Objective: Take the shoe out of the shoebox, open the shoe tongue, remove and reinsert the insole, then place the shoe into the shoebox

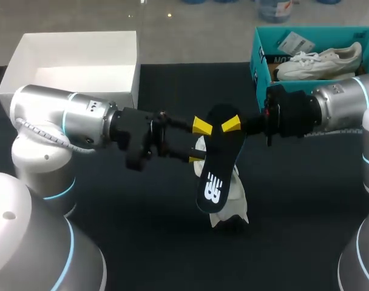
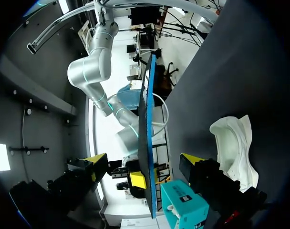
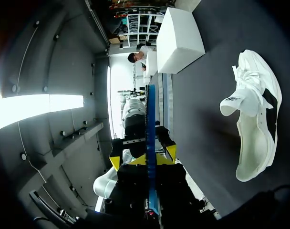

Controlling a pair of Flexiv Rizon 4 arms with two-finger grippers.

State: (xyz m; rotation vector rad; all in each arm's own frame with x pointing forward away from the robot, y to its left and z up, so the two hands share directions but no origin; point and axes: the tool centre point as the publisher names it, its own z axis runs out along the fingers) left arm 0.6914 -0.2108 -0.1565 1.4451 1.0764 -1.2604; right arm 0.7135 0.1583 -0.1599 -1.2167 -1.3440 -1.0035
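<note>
The left gripper (image 1: pixel 199 143) has its fingers spread clear of the flat black blue-edged insole (image 1: pixel 221 163), which the right gripper (image 3: pixel 144 157) pinches above the white fabric shoe (image 1: pixel 231 205) lying on the dark table (image 1: pixel 294 242), so removal seems done, with reinsertion and boxing yet to come.

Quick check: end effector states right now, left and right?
left end effector: open, fingers on either side of the black insole, not touching it.
right end effector: closed on the black insole.
</note>
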